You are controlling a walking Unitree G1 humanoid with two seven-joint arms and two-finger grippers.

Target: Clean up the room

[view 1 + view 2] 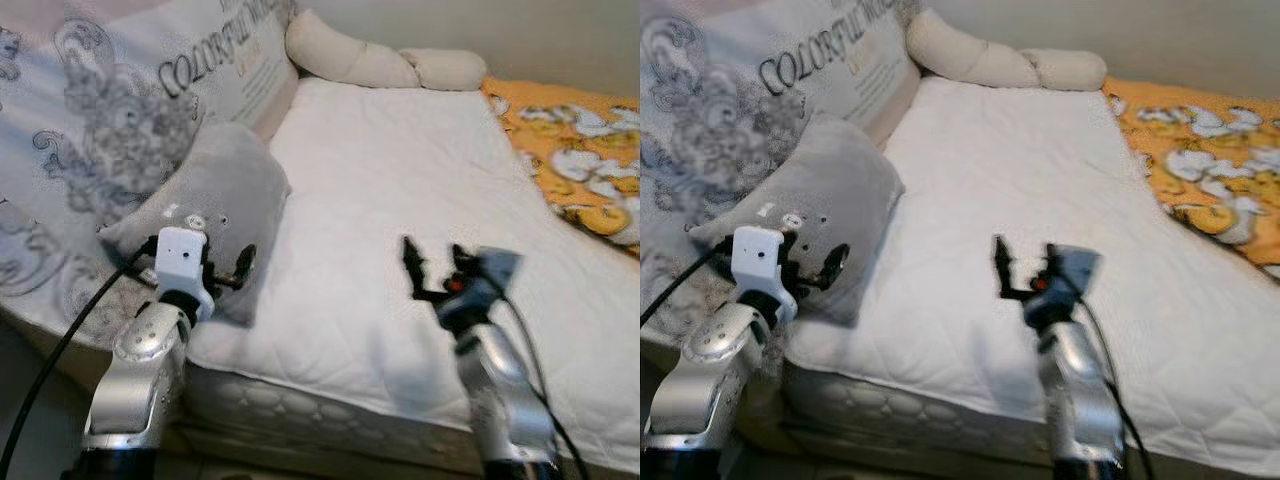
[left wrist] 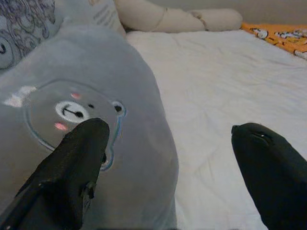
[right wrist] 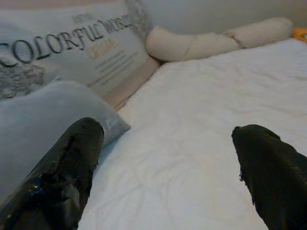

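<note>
A grey pillow (image 1: 215,185) with a small bear face (image 2: 72,111) leans at the left edge of the white mattress (image 1: 400,170), against a large printed pillow (image 1: 120,90) that reads COLORFUL. My left gripper (image 1: 228,268) is open at the grey pillow's lower corner. In the left wrist view one of its fingers (image 2: 81,158) lies over the bear face and the other is over the sheet. My right gripper (image 1: 435,262) hovers open above the middle of the mattress, holding nothing.
A cream bolster (image 1: 370,60) lies across the head of the bed by the wall. An orange patterned blanket (image 1: 580,150) covers the right side. The mattress's front edge (image 1: 330,390) runs just before my arms.
</note>
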